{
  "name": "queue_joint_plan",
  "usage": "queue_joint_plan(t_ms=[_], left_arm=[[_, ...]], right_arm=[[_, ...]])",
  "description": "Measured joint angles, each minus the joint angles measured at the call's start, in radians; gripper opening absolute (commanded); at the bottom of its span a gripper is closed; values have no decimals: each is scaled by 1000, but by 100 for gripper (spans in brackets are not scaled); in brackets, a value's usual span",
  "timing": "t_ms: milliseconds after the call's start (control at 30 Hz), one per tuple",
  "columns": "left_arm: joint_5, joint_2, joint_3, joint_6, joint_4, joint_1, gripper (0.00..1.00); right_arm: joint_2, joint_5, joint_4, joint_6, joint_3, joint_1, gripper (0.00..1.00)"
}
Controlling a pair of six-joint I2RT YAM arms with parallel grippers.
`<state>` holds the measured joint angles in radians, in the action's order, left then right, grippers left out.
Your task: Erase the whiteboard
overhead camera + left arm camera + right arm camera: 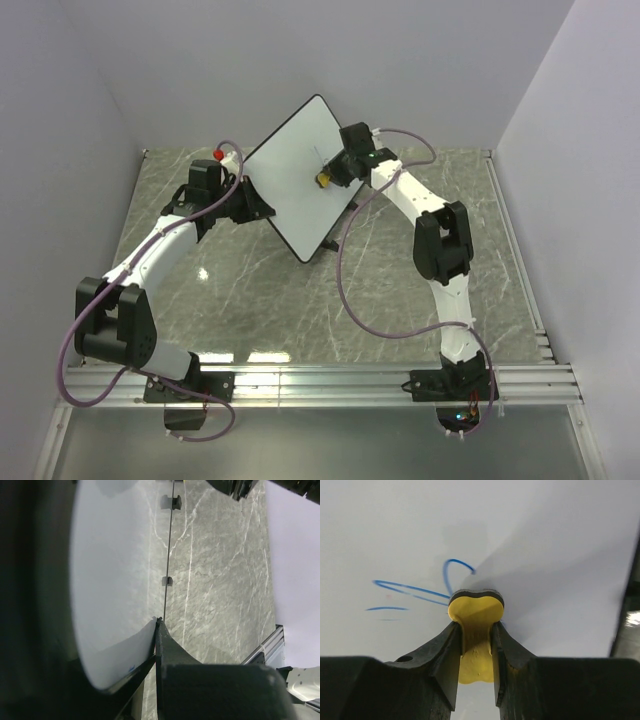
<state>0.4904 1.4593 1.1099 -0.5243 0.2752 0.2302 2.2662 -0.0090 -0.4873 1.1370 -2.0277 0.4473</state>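
Grey-veined marble covers the table (260, 300), and over its far middle the whiteboard (300, 170) stands tilted, one corner high and its lower edge near the surface. The left gripper (252, 205) has its fingers pinched on the board's left rim. From the left wrist view the black rim runs straight away, with two small stand feet (167, 581) sticking out over the marble. The right gripper (476, 630) squeezes a yellow block (476, 610) and presses its dark front edge against the white face. Blue scribbles (410, 587) lie just left of the block, one loop touching it. A purple cable (350, 290) from the right arm sags across the table in front of the board's lower corner. Plain pale walls close in behind.
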Motion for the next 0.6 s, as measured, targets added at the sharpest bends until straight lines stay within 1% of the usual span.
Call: queue_joint_plan(t_ms=[267,367,467,500,600], left_arm=[[-14,11,0,27,-3,0,0],[-13,13,0,32,-3,0,0],[-13,15,0,31,-4,0,0],[-13,16,0,31,-3,0,0],[-13,17,0,24,-1,0,0]], right_arm=[[-9,34,-106,-21,25,0,0],[-5,27,-111,-20,17,-1,0],[-5,-3,-60,3,17,-6,0],[-2,-19,-16,21,13,-9,0],[44,-56,50,61,-80,-10,0]])
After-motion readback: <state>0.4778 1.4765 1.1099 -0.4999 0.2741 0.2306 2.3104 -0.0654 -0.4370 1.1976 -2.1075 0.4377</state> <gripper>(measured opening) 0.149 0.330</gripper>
